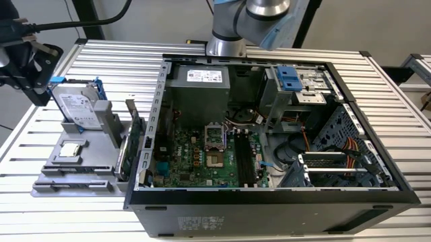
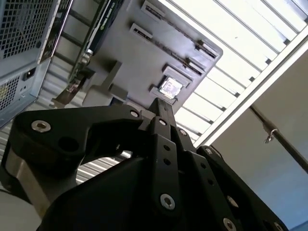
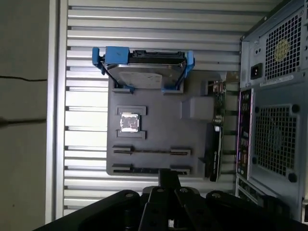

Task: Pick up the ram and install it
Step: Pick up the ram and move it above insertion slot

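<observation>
Over the slotted edge of the grey tray [image 3: 192, 103], the gripper [image 3: 169, 177] hangs with its fingers closed together. Open slatted desk [image 1: 40, 212] lies around the tray, and the open computer case [image 1: 269, 212] stands just beside it. I cannot tell where the ram sits.

The arm [image 1: 259, 17] is silver-grey with a pale blue joint cap. The end effector [image 2: 162, 108] is matte black, its linkages studded with round silver screws.
</observation>
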Robot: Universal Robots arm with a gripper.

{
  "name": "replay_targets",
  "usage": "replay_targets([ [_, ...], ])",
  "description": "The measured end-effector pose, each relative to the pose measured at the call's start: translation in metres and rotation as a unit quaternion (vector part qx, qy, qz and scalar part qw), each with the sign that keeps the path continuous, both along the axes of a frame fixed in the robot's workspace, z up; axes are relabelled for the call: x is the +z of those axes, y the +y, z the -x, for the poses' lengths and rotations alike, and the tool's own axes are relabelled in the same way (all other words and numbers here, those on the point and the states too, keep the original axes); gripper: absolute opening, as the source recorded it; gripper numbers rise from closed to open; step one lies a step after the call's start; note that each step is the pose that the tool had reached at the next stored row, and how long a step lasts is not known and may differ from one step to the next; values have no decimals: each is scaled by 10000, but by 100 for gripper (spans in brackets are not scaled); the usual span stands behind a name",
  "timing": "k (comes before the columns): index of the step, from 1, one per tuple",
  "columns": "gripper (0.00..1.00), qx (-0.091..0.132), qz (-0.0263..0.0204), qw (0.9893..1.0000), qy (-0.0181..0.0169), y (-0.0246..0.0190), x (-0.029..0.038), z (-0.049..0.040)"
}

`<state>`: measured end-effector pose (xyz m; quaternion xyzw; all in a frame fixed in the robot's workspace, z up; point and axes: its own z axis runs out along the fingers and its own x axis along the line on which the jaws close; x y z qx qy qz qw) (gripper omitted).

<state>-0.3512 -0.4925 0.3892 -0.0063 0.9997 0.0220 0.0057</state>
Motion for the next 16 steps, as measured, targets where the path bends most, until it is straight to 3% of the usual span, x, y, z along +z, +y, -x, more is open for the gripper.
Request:
replay_targets([
  [5, 0, -27, 0, 10000, 0, -98, -2, 21],
  [16, 0, -27, 0, 10000, 0, -107, -10, 52],
])
